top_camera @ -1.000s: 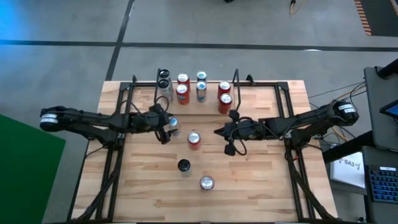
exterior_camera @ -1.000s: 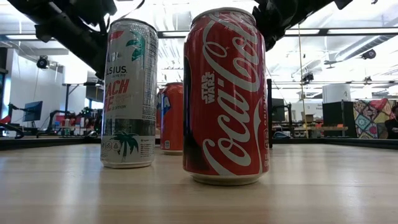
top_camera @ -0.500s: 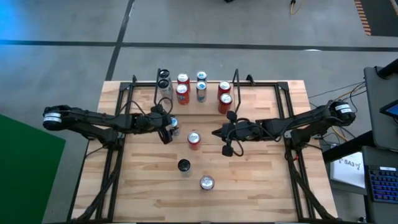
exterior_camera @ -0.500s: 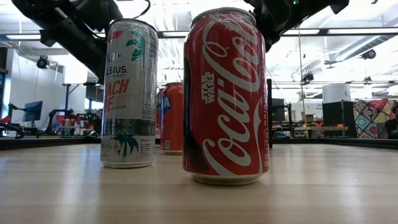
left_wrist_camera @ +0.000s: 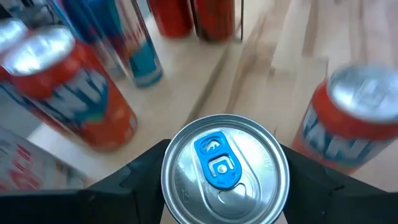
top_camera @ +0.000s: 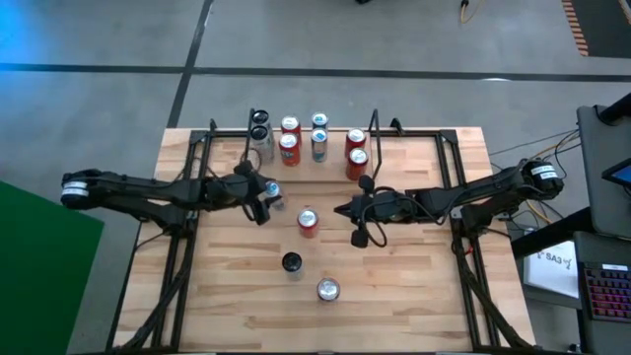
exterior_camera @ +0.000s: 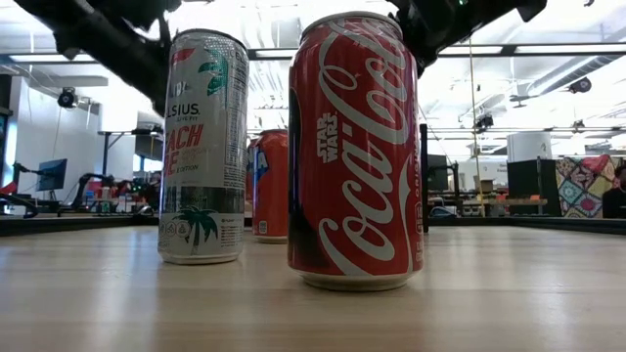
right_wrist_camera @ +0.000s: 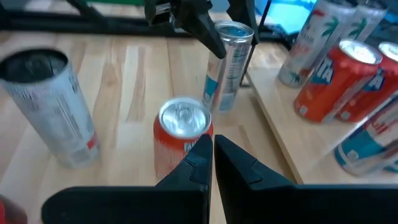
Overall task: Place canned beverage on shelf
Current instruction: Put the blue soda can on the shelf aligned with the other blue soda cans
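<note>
Change: your left gripper (top_camera: 264,195) has been narrowing onto the blue-tab slim can (left_wrist_camera: 225,170); jaws flank it, grip not confirmed.
Can: on the table, just before the shelf (top_camera: 314,160).
Right gripper (top_camera: 342,210): fingers together, waiting beside the shelf.
Meaning: you're nearly ready to lift.

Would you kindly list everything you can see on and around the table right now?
table: one, light wood, under everything.
shelf: one, black rods with wooden floor, far edge of table.
shelf cans: eight, in pairs of silver, orange, blue and red, standing on shelf.
blue-tab can: one, silver and blue, left of centre.
orange can: one, table centre.
white can: one, dark-topped, nearer the front.
red cola can: one, nearest the front edge.
side frames: two, black, along table sides.
left gripper: dark, at blue-tab can.
right gripper: dark, jaws shut, empty, right of orange can.
</note>
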Motion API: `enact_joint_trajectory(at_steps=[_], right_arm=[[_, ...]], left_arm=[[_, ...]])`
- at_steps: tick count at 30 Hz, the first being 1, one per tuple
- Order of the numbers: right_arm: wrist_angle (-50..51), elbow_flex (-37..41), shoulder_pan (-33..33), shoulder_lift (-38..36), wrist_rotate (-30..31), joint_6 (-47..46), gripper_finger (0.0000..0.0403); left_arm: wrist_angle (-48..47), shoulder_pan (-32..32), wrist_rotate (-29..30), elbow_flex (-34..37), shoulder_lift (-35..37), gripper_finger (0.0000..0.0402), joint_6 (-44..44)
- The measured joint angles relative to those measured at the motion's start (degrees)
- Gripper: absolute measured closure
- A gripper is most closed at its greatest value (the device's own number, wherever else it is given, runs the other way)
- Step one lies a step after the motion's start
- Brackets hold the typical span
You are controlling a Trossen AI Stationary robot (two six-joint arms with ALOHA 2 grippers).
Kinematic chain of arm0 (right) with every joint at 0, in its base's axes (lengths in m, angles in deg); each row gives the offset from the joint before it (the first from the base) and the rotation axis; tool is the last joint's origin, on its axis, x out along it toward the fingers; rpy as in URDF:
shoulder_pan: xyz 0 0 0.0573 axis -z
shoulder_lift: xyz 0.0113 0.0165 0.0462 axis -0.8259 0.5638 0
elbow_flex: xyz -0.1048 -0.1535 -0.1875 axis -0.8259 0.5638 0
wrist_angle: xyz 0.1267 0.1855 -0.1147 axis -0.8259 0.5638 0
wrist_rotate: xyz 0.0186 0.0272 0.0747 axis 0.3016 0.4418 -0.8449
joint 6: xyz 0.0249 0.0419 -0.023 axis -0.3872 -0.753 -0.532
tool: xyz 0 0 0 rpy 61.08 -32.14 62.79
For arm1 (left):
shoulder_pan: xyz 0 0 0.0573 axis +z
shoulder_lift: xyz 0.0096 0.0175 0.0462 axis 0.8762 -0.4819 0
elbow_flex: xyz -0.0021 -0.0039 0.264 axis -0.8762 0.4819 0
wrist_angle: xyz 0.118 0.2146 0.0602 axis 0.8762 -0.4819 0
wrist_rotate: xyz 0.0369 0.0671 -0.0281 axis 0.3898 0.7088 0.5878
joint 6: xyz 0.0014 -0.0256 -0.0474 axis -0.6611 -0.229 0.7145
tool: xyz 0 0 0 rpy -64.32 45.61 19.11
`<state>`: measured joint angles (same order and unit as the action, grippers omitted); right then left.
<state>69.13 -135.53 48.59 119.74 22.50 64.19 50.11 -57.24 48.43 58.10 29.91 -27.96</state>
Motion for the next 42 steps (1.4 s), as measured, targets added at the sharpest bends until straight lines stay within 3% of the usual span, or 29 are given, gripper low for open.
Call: enact_joint_trajectory(at_steps=[9,19,37,42], right_arm=[[-8.7,0.0,1.4,0.6,0.0,2.6,0.0394],[-28.3,0.0,3.7,7.3,0.0,9.6,0.0394],[-27.4,-3.6,4.8,9.6,0.0,9.0,0.0392],[-27.4,-3.7,4.8,10.0,0.0,8.8,0.0356]], left_arm=[[4.9,-3.0,0.0,-3.1,6.9,0.0178,-0.8],[16.0,-5.1,-0.9,-3.1,4.8,0.0178,-3.1],[24.6,-5.1,-2.4,-3.0,0.7,0.0178,-3.5],[25.0,-5.1,-2.4,-3.0,0.6,0.0178,-3.5]])
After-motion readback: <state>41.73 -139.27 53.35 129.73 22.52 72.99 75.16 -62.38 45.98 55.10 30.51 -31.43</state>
